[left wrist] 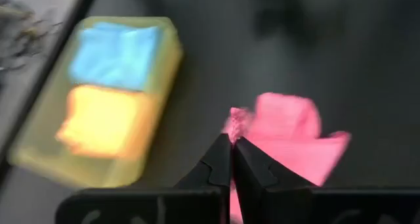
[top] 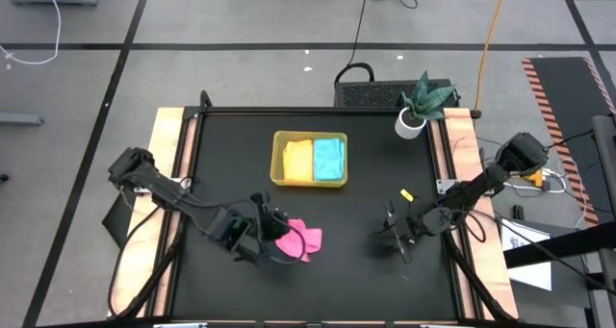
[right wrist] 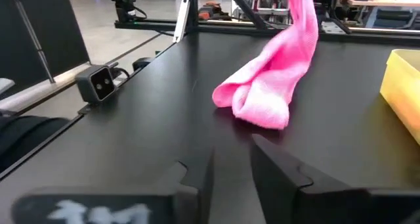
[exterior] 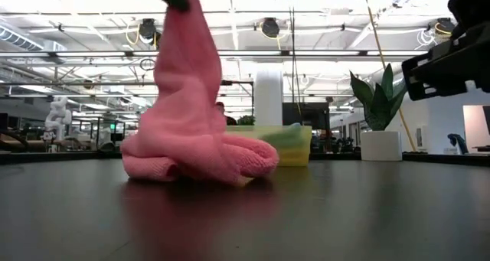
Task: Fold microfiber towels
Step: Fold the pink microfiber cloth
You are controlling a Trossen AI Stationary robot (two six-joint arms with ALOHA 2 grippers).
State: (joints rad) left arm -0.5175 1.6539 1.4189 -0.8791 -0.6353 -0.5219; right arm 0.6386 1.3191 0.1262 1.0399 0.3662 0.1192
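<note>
A pink towel [top: 299,239] is being held up by one edge in the left gripper [top: 270,234], fingers pinched tight on the fabric, near the front edge of the table [top: 366,213] and left of its middle. Seen level across the table, the cloth is drawn into a tall peak while its lower part is bunched on the black surface. The right gripper [top: 395,238] is stationed over the right half of the table, a little front of its middle, well apart from the towel, with its fingers a narrow gap apart and nothing between them. The risk here is judged to lie in the single pinch: with only one edge caught, the towel could be dragged in a lump rather than spread flat, and a crooked fold would follow. If the grip is thin, the fabric could also slip free as it is lifted. A reach by the right arm toward the hanging cloth could snag the wrong layer, since the lower folds are tangled together. Toward the back edge, a yellow-green tray [top: 277,161] is seen holding two folded towels side by side, a yellow towel [top: 297,160] on the left and a sky blue towel [top: 329,158] on the right. No orange cloth can be made out.
</note>
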